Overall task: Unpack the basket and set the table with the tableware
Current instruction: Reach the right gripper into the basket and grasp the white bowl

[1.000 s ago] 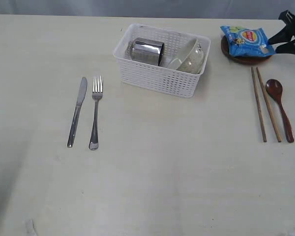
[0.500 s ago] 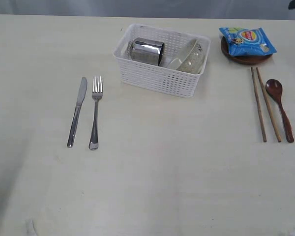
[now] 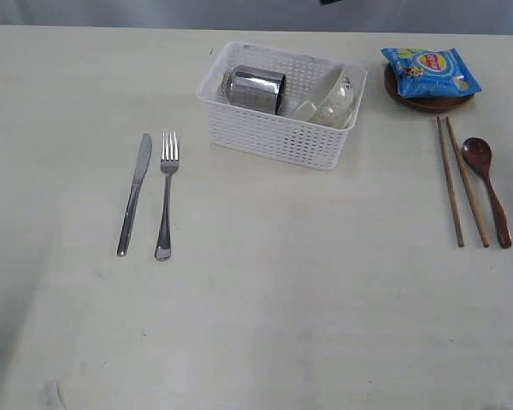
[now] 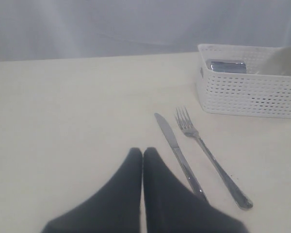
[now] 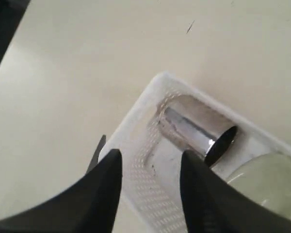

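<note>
Right hand (image 5: 150,154) gone from beside chip packet (image 3: 429,71); now spread and empty over basket (image 3: 278,141). Cup (image 5: 196,131) ahead of its fingertips, bowl (image 5: 262,177) alongside: both left to unpack. Knife (image 3: 134,192), fork (image 3: 166,192), chopsticks (image 3: 457,184), spoon (image 3: 487,188), plate (image 3: 427,104) already on worktop (image 3: 282,299). Left hand (image 4: 142,151) pressed together, knife just ahead.

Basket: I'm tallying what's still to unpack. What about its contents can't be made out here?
Exterior view: the basket floor is hidden under the cup and bowl; anything beneath cannot be told.
Left wrist view: the picture edge cuts off the basket's end; its wall hides most of both.
Right wrist view: the edge cuts the bowl; the right fingers cover part of the basket.
</note>
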